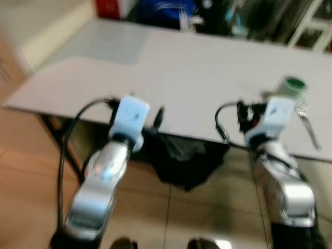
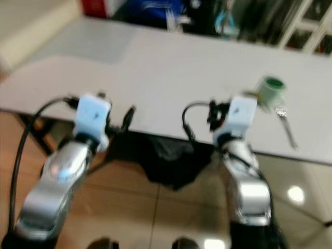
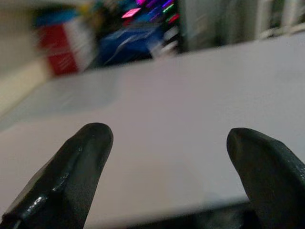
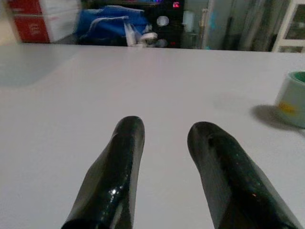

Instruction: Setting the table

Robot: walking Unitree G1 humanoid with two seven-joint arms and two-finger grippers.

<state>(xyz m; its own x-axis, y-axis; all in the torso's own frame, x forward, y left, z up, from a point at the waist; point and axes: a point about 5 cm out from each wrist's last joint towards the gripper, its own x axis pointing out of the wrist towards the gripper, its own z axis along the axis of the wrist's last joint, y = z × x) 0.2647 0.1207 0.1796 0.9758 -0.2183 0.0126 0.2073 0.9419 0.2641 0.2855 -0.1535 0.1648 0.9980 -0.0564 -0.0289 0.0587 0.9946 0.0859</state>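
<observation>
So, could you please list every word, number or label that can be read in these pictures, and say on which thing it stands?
No text can be read.
Red and white boxes: white marks, too blurred to read.
Cup on the white table: a yellow spot, perhaps a logo, too blurred to tell.
Lit signs behind the table: coloured blur only.

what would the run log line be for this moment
phase: at table edge | left claw: open, nothing held | right claw: open, nothing held | cup: by right arm | utensil: beside cup
</observation>
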